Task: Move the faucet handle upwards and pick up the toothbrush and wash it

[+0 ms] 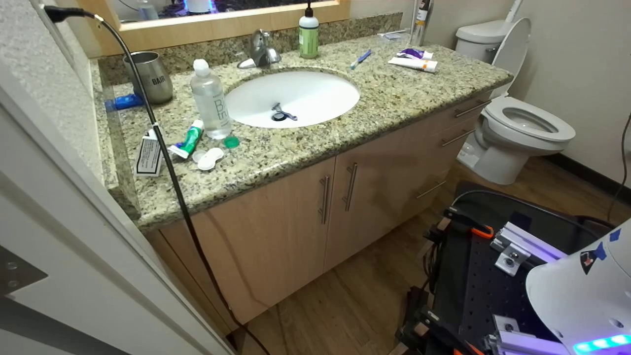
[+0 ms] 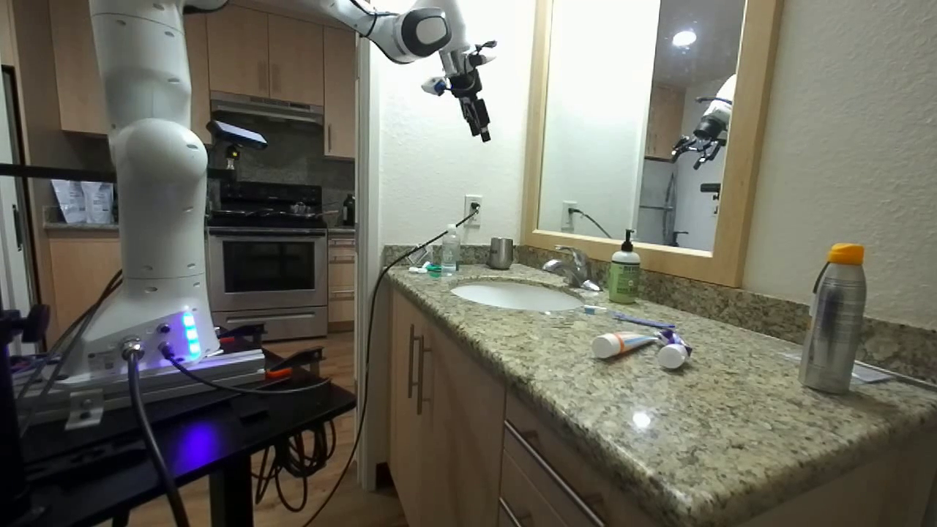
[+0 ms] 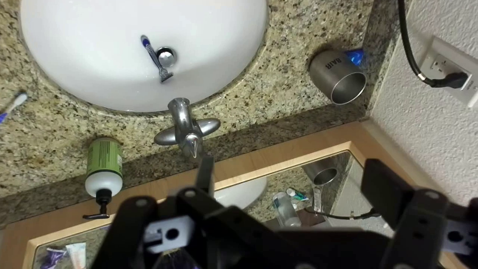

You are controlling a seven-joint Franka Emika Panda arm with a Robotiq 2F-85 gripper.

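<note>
In the wrist view, the left edge cuts off the toothbrush [image 3: 13, 105], the top edge the basin [image 3: 220, 41].

A mug [image 1: 157, 83] stands near a clear bottle [image 1: 211, 102]

White robot arm [image 2: 150, 66] of smooth, rounded segments, with a dark grey oval cap [image 2: 427, 31] at one joint. The flared white base [image 2: 157, 304] bears a strip of blue lights [image 2: 190, 334], small oval insets [image 1: 616, 323] and a round metal connector [image 2: 132, 348] with a thick dark cable [image 2: 143, 432]; in an exterior view, blue tape patches [image 1: 600, 250] lie near a dark triangular sticker [image 1: 588, 260]. The angular black claw [image 3: 289, 168] carries pale grey plates [image 3: 183, 225] pierced by round dark holes [image 3: 172, 234], grey screw heads [image 3: 190, 193] and flat, dark finger pads [image 3: 384, 191], their material uncertain in the blur.
</note>
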